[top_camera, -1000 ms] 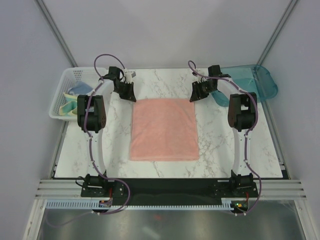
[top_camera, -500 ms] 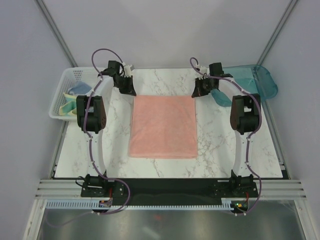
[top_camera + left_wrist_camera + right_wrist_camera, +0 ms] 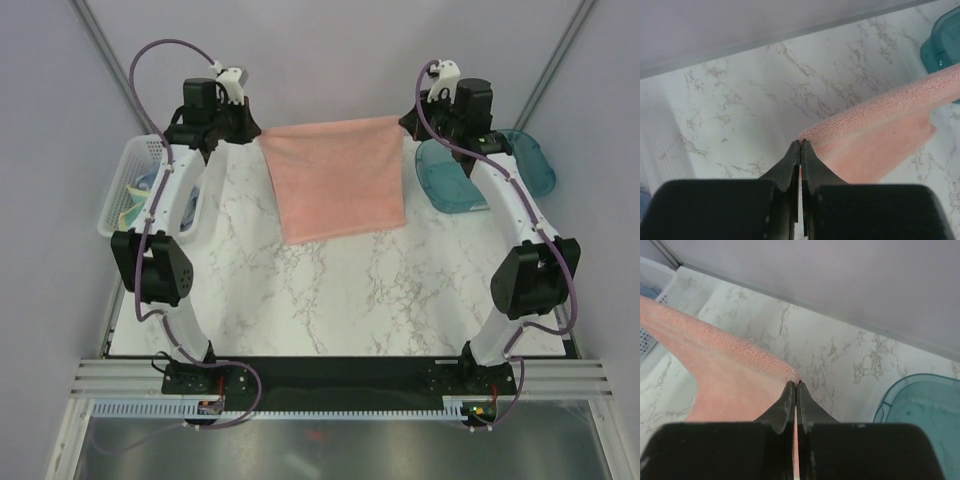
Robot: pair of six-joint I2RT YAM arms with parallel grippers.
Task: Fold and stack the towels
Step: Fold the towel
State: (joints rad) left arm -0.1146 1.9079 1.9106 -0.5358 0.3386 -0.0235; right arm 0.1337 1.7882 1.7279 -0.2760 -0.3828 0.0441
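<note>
The large salmon-pink towel [image 3: 338, 178] hangs in the air above the far half of the marble table, held taut by its two far corners. My left gripper [image 3: 254, 136] is shut on its left corner, seen as a pink edge [image 3: 880, 125] at my closed jaws [image 3: 801, 142]. The other corner is pinched by my right gripper [image 3: 404, 122], where the pink cloth [image 3: 730, 365] meets the shut jaws [image 3: 795, 383]. A grey-blue towel [image 3: 140, 185] and a pale-yellow one [image 3: 130, 213] lie in the white basket.
The white basket [image 3: 130, 165] stands at the far left edge, partly behind my left arm. A teal plastic tub [image 3: 480, 170] sits at the far right, also in the right wrist view [image 3: 920, 400]. Grey walls close the back and sides.
Both grippers closed on the pink towel's far corners and lifted it off the table, up and toward the back wall. The towel went from lying flat to hanging.
</note>
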